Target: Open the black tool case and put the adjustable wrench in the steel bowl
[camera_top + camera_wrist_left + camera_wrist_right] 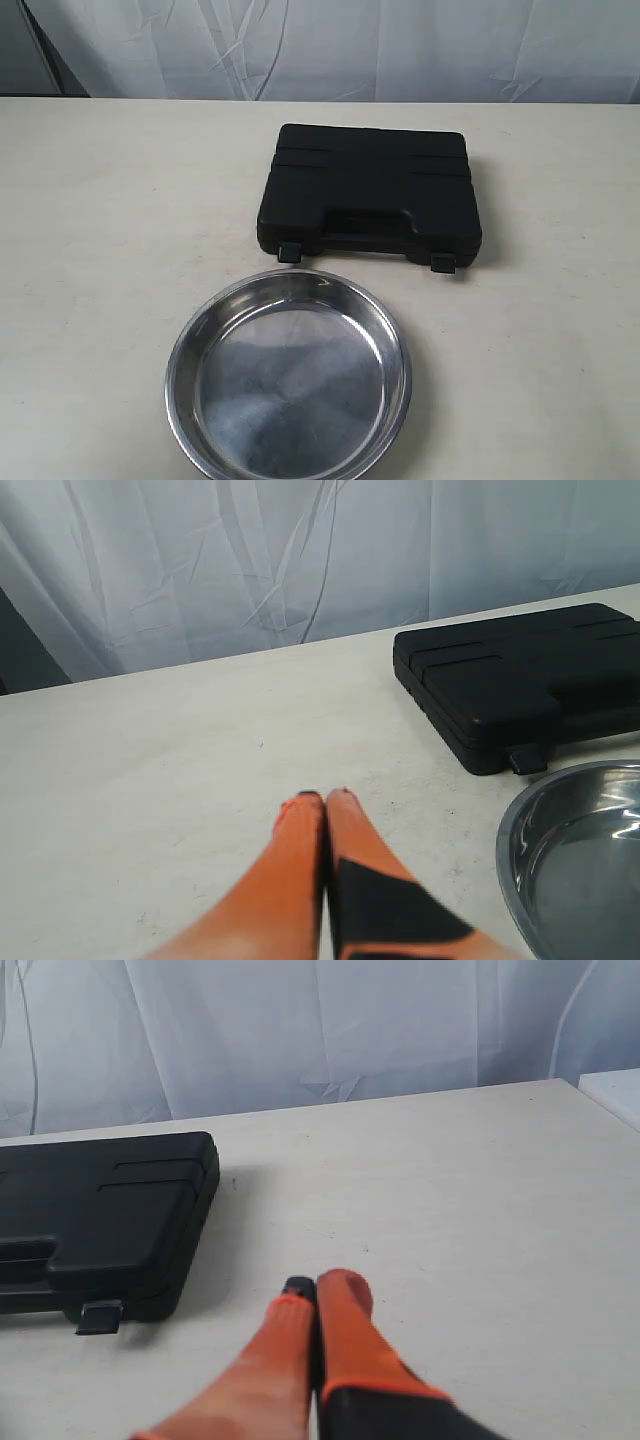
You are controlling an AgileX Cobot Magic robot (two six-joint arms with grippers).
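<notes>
The black tool case (370,192) lies closed on the table, handle and two latches facing the steel bowl (288,380), which stands empty just in front of it. The adjustable wrench is out of view. Neither gripper shows in the exterior view. In the left wrist view my left gripper (323,798) is shut with nothing in it, over bare table well short of the case (525,680) and beside the bowl (575,860). In the right wrist view my right gripper (320,1288) is shut and empty, off to the side of the case (100,1220).
The pale table (110,250) stretches wide on both sides of the case and bowl. A white curtain (330,45) hangs behind the far edge. A white edge (615,1092) shows at the table's far corner in the right wrist view.
</notes>
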